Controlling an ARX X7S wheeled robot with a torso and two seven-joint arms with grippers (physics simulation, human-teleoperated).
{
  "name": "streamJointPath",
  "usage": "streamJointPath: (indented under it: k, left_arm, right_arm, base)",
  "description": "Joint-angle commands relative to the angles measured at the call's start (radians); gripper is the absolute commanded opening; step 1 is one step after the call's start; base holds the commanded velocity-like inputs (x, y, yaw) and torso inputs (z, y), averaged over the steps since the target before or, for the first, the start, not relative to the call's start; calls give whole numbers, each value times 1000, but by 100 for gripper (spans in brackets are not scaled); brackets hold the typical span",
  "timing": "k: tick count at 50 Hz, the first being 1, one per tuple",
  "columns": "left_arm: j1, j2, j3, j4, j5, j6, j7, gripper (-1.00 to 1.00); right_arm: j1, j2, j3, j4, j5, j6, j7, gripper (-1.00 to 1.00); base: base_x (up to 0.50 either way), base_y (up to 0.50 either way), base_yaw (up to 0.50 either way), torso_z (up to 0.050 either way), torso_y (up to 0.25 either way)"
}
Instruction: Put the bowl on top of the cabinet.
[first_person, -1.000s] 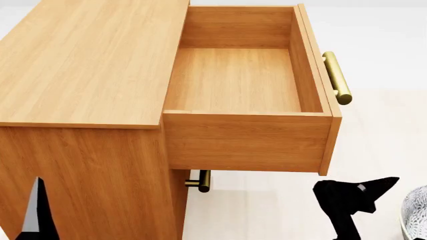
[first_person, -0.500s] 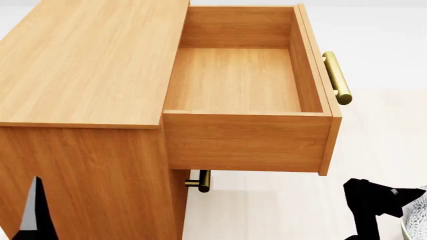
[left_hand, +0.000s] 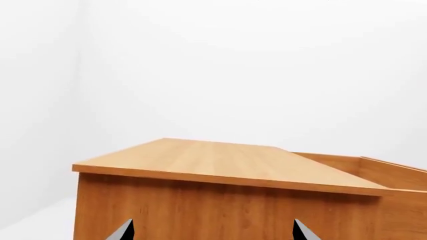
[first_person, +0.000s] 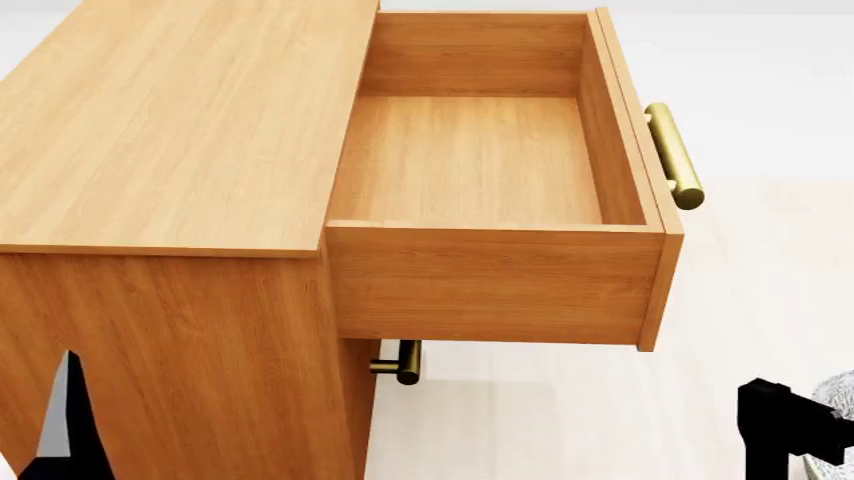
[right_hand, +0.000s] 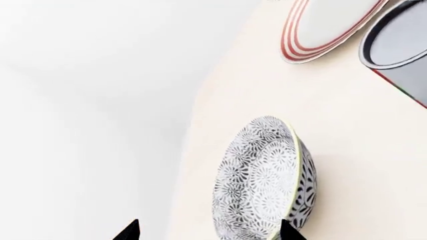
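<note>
The bowl (right_hand: 267, 180) is sitting on a pale surface, well apart from the cabinet (first_person: 174, 120) and lower than its top; in the head view only a sliver of its patterned rim (first_person: 838, 395) is showing at the right edge. My right claw (right_hand: 210, 231) is hanging spread before it, one fingertip (right_hand: 288, 231) appearing close to the rim and the other out over bare surface. Nothing is being pinched. Judged from this, I am working the approach to the grasp: the bowl is not yet lifted.

The next move, as I read it, is calling for the claw to straddle the rim, one finger inside and one outside, and to press together on the wall. After that a high carry is needed, clearing the open drawer (first_person: 481, 160), which is projecting toward the bowl's side.

My left claw (left_hand: 210, 232) is idling spread, low beside the cabinet's side panel, holding nothing.

Count: one bowl. One cabinet, with one drawer standing open and empty. Two brass handles are showing, one on the open drawer (first_person: 674, 155) and one below it (first_person: 400, 362). One red-ringed plate (right_hand: 327, 27) and one dark can (right_hand: 397, 47) are lying beyond the bowl, apart from it.
</note>
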Motion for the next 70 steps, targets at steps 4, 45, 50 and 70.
streamJointPath:
  k: [4, 45, 50, 70]
  left_arm:
    - [-7, 14, -33, -10, 9, 5, 10, 100]
    - [-15, 3, -39, -36, -9, 17, -2, 100]
    - [-17, 2, -42, -44, -13, 22, -2, 100]
    - [-20, -3, -34, -56, -12, 26, -6, 100]
  right_arm:
    - [35, -25, 40, 131, 62, -118, -39, 100]
    - [185, -49, 167, 420, 469, -187, -383, 100]
    - [214, -49, 168, 463, 529, -187, -432, 100]
    - [321, -49, 225, 651, 709, -187, -633, 100]
  base:
    - [0, 0, 0, 0, 0]
    - [0, 0, 0, 0, 0]
    - [0, 0, 0, 0, 0]
    - [0, 0, 0, 0, 0]
